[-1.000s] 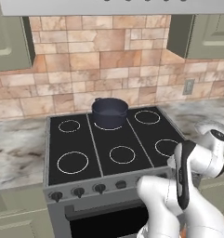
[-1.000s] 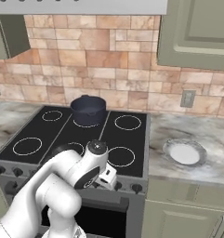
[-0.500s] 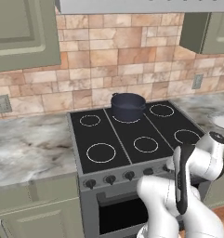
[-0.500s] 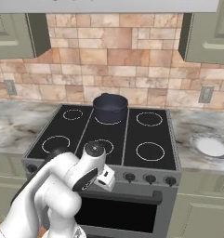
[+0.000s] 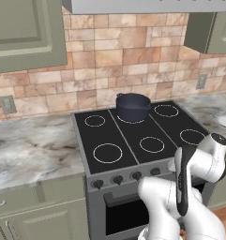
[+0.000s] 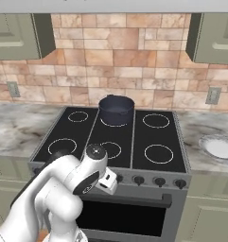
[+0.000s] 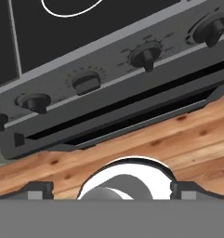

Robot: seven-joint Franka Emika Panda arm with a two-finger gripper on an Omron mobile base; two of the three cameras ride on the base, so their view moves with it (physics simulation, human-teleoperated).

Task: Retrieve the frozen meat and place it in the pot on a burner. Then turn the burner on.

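- While the white arm sits folded low before the stove, the pot stands on the middle rear burner of the black cooktop, its dark rim open to the stone-tile wall behind.
- From the right base view the pot covers most of that burner's white ring, with other rings bare to its left, right and front.
- Seen from the hand view, the jaws stand wide apart and hold nothing; the two dark fingertips rise at the bottom corners, over a wooden floor.
- Above them in the hand view runs the stove's grey front panel, with a row of dark knobs over the oven door's handle.
- Marbled bench flanks the stove on both sides; a white plate lies on the right-hand stretch, well apart from the pot.
- Green cabinets hang to either side of the grey hood, and a wall socket sits above the left bench.
- No meat can be seen in the pot from either base view.
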